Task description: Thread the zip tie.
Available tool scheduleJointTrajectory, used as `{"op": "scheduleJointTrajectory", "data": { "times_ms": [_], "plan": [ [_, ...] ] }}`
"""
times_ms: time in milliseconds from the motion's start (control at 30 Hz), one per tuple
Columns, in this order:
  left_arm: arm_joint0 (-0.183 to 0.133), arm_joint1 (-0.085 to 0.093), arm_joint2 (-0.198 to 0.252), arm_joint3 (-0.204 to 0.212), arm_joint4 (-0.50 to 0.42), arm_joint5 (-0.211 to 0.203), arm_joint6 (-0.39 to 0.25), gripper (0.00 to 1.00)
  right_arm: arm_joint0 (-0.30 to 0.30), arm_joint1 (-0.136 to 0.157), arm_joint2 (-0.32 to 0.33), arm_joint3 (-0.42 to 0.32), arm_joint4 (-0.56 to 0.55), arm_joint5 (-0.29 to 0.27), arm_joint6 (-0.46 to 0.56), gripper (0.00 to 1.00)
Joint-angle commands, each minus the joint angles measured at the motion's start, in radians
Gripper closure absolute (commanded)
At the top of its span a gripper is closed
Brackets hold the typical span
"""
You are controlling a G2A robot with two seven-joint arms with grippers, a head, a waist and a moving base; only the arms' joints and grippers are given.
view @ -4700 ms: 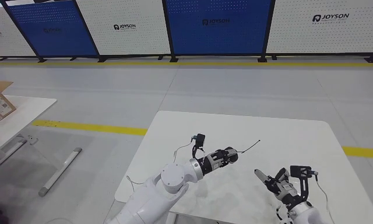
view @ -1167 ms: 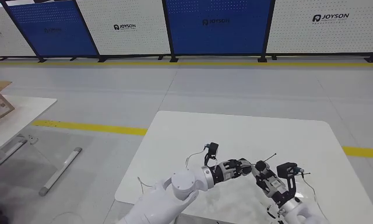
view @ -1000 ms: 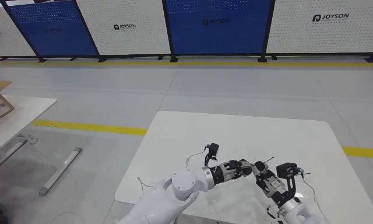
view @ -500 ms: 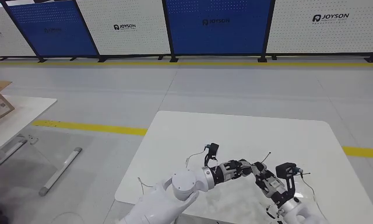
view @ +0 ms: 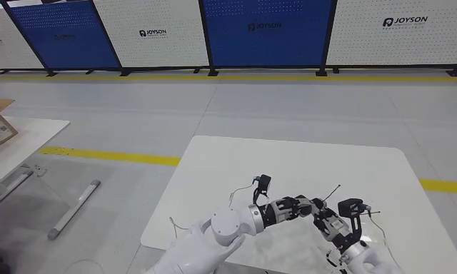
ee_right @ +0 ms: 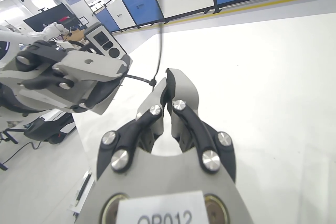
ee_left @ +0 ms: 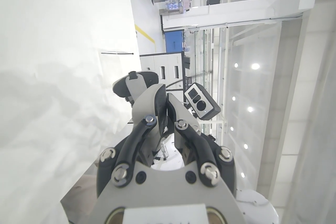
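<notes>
The left gripper's (ee_left: 166,99) jaws are shut on the zip tie (ee_right: 159,51), a short run of strap coming out between them. The right gripper's (ee_right: 166,83) jaws are shut too, beside the tie's head (ee_right: 152,83), with nothing between them. Both grippers meet well above the table (ee_right: 249,64), at its near edge and toward the right. From the head, the long strap rises free, slanting far and right.

The tie is probably very light, thin and springy, so its free length is likely to whip and bow. The nylon looks smooth and may slide in the pads. The head is best held by its sides with the slot clear, and the strap close to its tip so it stays stiff.
</notes>
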Motion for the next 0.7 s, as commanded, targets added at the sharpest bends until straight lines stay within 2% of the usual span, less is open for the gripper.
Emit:
{"op": "scheduleJointTrajectory", "data": {
  "times_ms": [0,200,333,667],
  "plan": [
    [0.002,0.0,-0.001,-0.003,0.001,-0.004,-0.002,1.0,0.001,0.0,-0.002,-0.002,-0.005,0.002,0.004,1.0],
    [0.003,0.0,-0.008,0.0,0.017,-0.002,0.032,1.0,0.0,0.0,-0.003,-0.005,0.003,-0.003,0.013,1.0],
    [0.002,-0.001,-0.011,0.01,0.009,0.003,0.032,1.0,-0.005,0.002,0.011,-0.007,0.022,-0.008,0.012,0.78],
    [-0.003,-0.002,-0.01,0.016,0.009,0.007,0.022,1.0,-0.014,0.004,0.025,-0.011,0.034,-0.016,0.01,0.76]
  ]
}}
